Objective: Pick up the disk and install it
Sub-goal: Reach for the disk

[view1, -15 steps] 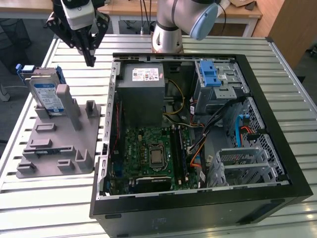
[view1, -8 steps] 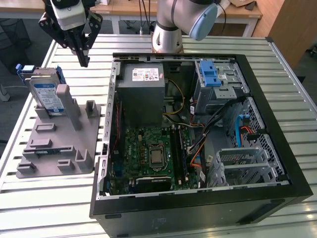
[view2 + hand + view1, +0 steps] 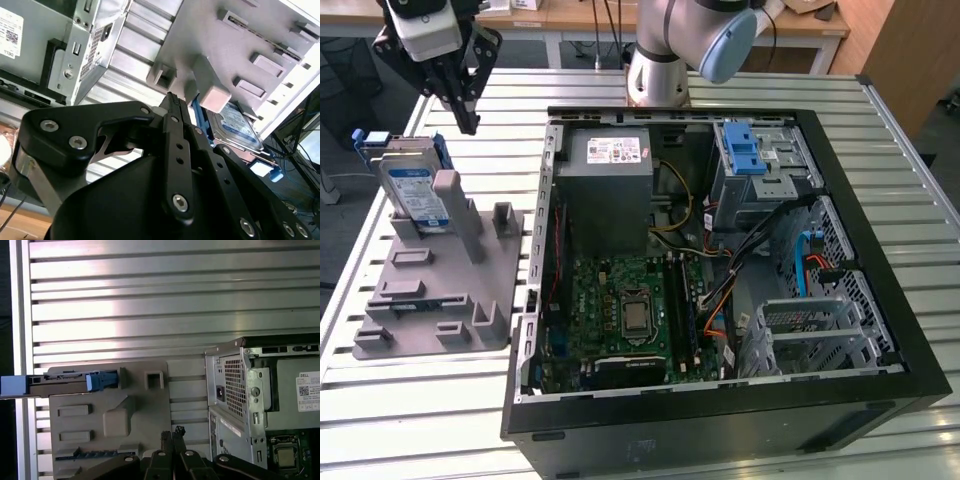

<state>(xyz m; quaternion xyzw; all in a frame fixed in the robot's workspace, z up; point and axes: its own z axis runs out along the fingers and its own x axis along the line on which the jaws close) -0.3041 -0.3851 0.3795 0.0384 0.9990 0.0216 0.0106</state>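
Spanning the whole scene: slatted aluminium table (image 3: 410, 420), with the robot arm's base (image 3: 658, 75) rising at its far side.

Lying open on the slats, black computer case (image 3: 796, 371), taking up the middle and the exterior view's right. Inside it:
- toward the far wall, grey power-supply box (image 3: 610, 175);
- nearer, green motherboard (image 3: 620, 310);
- at the far corner on the exterior view's right, grey metal drive cage (image 3: 765, 170) topped by a blue latch (image 3: 744, 150), with bundled cables (image 3: 732, 258) strung across just below it.

Lying flat on the table beside the case, on the exterior view's left: grey moulded fixture (image 3: 430, 300).

Standing on edge at the fixture's far end and tilted back: the disk (image 3: 415, 190), silver, with a white-and-blue label and blue side rails. Shown label-side up in the second wrist view, disk (image 3: 237, 125) past the fixture (image 3: 240, 40); shown edge-on in the first wrist view, disk (image 3: 65, 381) at the rim of the fixture (image 3: 145, 415).

Pressed close against the label face, a grey upright post (image 3: 455, 205) of the fixture, covering part of the near side.

Hanging above and just behind the disk, apart from it: the gripper (image 3: 470, 122), fingers pinched together on nothing, tips pointing down, gripper (image 3: 172, 97) and gripper (image 3: 172, 432) in both wrist views.

Standing between disk and drive cage: the case's side wall (image 3: 542, 230) and the power-supply box.
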